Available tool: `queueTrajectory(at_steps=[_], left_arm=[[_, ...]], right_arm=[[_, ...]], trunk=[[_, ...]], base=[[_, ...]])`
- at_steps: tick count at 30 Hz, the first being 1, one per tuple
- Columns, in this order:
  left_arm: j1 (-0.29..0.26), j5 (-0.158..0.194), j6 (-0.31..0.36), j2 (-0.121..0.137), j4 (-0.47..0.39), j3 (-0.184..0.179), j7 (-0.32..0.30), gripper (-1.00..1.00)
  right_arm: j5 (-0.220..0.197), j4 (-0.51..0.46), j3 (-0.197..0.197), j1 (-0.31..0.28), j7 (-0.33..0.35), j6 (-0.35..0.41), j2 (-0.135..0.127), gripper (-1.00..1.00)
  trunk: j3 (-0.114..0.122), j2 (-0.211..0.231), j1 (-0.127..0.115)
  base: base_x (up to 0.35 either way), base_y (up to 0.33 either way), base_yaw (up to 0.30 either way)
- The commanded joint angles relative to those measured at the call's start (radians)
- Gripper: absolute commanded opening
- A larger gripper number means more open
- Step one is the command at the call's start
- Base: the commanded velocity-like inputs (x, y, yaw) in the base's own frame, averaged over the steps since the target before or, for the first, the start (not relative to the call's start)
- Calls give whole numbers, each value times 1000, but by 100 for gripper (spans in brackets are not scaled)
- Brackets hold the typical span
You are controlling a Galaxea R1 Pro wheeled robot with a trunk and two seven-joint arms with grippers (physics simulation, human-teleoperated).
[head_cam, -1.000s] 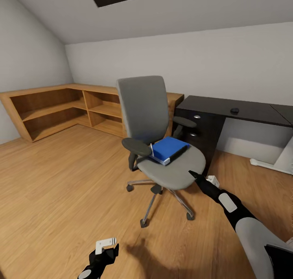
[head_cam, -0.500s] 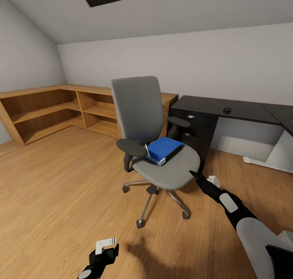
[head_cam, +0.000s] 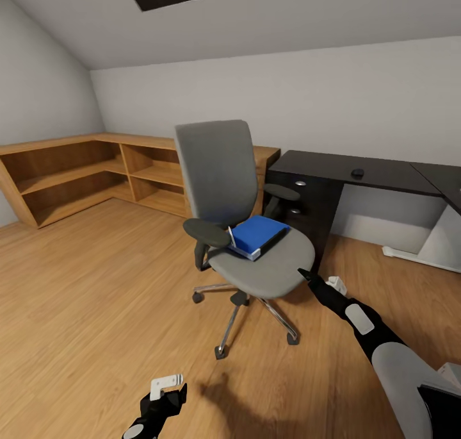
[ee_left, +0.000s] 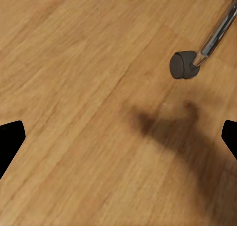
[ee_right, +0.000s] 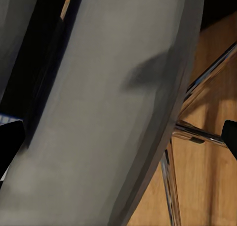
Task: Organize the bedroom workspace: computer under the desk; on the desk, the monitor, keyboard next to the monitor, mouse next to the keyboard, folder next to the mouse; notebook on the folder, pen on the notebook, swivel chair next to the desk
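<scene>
Floorboards (head_cam: 96, 311) of light wood carry swivel chair (head_cam: 243, 215) beside desk (head_cam: 346, 170); both grippers spread wide, empty.

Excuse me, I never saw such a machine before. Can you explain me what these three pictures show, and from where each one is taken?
It is a simulated wheeled robot with two arms.

The big picture is from its head camera. It shows a grey swivel chair with a blue folder on its seat, beside a black desk.

The right gripper reaches near the front rim of the seat. The left gripper hangs low over the wooden floor.

The other two come from cameras near each gripper. The left one sees floor and one chair castor. The right one sees the seat up close. In both, the fingers are spread apart and hold nothing.
</scene>
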Motion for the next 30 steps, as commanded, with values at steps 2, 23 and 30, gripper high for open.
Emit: queueTrajectory(at_steps=[2,23,30], left_arm=[[0,8,-3,0,0,-4,5,100],[0,8,-3,0,0,-4,6,100],[0,8,-3,0,0,-4,5,100]], right_arm=[[-7,0,-5,-1,2,9,0,100],[-8,0,-5,-1,3,7,2,100],[-8,0,-5,-1,3,6,3,100]], trunk=[[-1,0,0],[-13,0,0],[-21,0,0]], base=[[137,0,0],[68,0,93],[0,0,195]])
